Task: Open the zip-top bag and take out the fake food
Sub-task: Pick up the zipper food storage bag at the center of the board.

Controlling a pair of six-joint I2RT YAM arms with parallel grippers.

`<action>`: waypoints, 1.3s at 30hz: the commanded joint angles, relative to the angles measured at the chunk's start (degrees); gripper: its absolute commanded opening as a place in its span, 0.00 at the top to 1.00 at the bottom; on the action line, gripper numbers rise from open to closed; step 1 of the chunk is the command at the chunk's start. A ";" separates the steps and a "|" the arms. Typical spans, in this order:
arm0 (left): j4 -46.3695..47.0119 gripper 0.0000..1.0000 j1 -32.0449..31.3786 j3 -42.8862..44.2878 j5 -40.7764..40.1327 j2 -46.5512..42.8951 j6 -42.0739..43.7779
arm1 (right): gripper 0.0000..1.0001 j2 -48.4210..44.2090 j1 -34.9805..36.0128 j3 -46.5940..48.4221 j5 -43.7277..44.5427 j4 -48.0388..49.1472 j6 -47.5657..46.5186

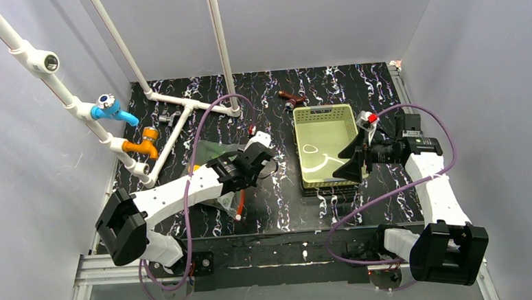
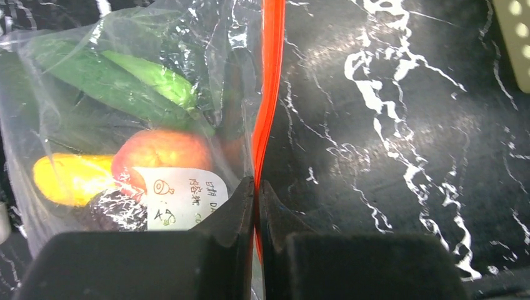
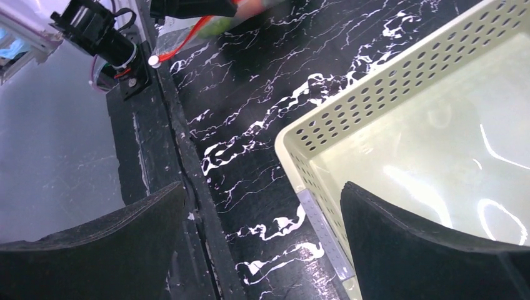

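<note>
Pinches the red-orange strip [image 2: 272,75] of the bag [image 2: 187,37] with the left gripper [image 2: 256,187], jaws pressed tight on the band; seen plainly only from the left wrist. Shows there too, through the clear plastic, the fake food [image 2: 94,84]: a green cucumber [image 2: 156,80], a red-orange tomato [image 2: 164,152], a yellow piece [image 2: 69,180] and a dark piece [image 2: 115,209] beside a white label [image 2: 181,199]. Gives only the yellow piece of these singly from above, as a small spot, and a greenish patch of bag [image 1: 212,151] half hidden under the left arm [image 1: 183,189], lying on the table [image 1: 280,211] left of the basket [image 1: 324,110], with the strip's [image 1: 241,206] near end trailing toward the arm bases. Places, from above, the right gripper [image 1: 352,160] at the basket's near right corner, well apart from the bag. Confirms from the right wrist the right gripper [image 3: 262,187] spread wide and holding nothing, with one finger over the table [image 3: 250,94] and the other over the basket's [image 3: 375,94] inside. Catches at the top edge of that view a length of the strip [image 3: 184,40]. Shows only from above a brown object [image 1: 291,98] just beyond the basket's far left corner.
</note>
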 commanded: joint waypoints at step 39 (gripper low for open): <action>3.08 1.00 -0.34 0.00 26.84 -8.34 3.23 | 0.00 1.06 5.32 5.00 -2.92 -17.64 -26.78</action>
